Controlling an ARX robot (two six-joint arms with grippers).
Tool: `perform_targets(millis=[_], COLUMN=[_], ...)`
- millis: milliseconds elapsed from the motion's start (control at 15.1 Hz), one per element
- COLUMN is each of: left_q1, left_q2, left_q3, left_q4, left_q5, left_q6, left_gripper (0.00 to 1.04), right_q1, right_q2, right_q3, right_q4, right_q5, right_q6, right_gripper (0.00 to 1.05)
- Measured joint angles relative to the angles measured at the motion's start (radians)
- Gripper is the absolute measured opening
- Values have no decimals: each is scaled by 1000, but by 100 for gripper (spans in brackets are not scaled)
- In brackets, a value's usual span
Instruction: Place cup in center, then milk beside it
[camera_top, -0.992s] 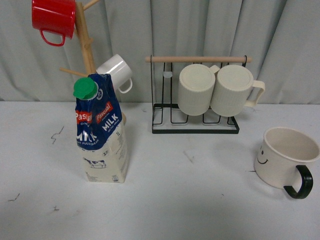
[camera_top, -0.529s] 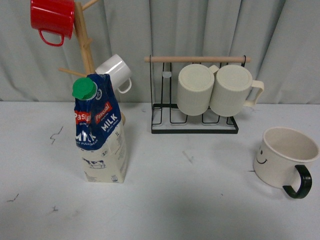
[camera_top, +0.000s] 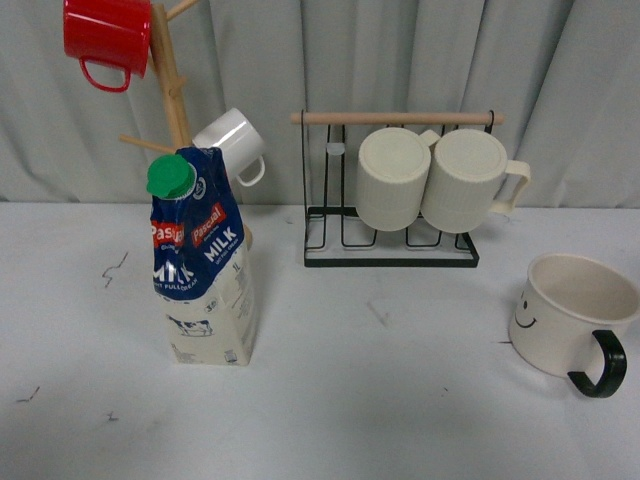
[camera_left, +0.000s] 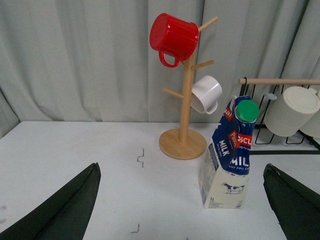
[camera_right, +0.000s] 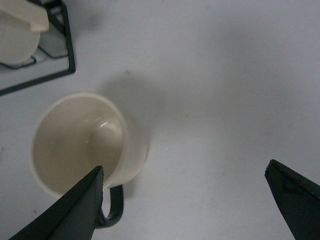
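Observation:
The cup (camera_top: 572, 312), a wide cream mug with a black loop handle and a smiley face, stands upright at the table's right edge. It also shows from above in the right wrist view (camera_right: 82, 142), empty. The milk (camera_top: 203, 262), a blue-topped carton with a green cap, stands upright at centre left; it also shows in the left wrist view (camera_left: 230, 157). My left gripper (camera_left: 182, 200) is open and empty, short of the carton. My right gripper (camera_right: 185, 200) is open and empty above the table; one finger overlaps the cup's rim and handle. Neither arm shows in the front view.
A wooden mug tree (camera_top: 168, 80) behind the milk holds a red mug (camera_top: 106, 38) and a small white mug (camera_top: 232, 143). A black wire rack (camera_top: 390, 225) at the back centre holds two ribbed cream mugs (camera_top: 440, 180). Grey curtains hang behind the white table (camera_top: 380, 380).
Nothing on the table has moved. The front view shifts only by a couple of pixels between frames.

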Motion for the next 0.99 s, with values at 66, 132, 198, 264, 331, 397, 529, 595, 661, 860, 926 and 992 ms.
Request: perform_targets(millis=[66, 132, 198, 264, 331, 397, 529, 595, 661, 860, 926, 992], left_q1=[0, 0, 0, 0, 0, 0, 0, 0, 0, 0, 0, 0], left_q2=[0, 0, 0, 0, 0, 0, 0, 0, 0, 0, 0, 0], left_q3=[0, 0, 0, 0, 0, 0, 0, 0, 0, 0, 0, 0], left_q4=[0, 0, 0, 0, 0, 0, 0, 0, 0, 0, 0, 0], left_q5=[0, 0, 0, 0, 0, 0, 0, 0, 0, 0, 0, 0], left_q6=[0, 0, 0, 0, 0, 0, 0, 0, 0, 0, 0, 0], left_gripper=[98, 98, 98, 98, 98, 98, 98, 98, 98, 98, 98, 98], right_q1=[13, 21, 34, 55, 68, 83, 113, 126, 139, 164, 170, 169], right_q2=[74, 143, 199, 256, 298, 338, 400, 425, 443, 487, 497, 501], right_q3=[69, 137, 200, 257, 296, 330, 385, 412, 434, 483, 490, 498], right_q4=[-53, -90, -123, -146, -157, -173, -208, -228, -254, -322, -332, -347], right_q5=[-22, -34, -37, -32, -32, -16, -2, 18, 35, 78, 96, 101], right_q6=[11, 24, 34, 39, 43, 46, 50, 49, 49, 49, 49, 49], right_gripper=[98, 98, 98, 98, 98, 98, 98, 98, 98, 82, 69, 58])
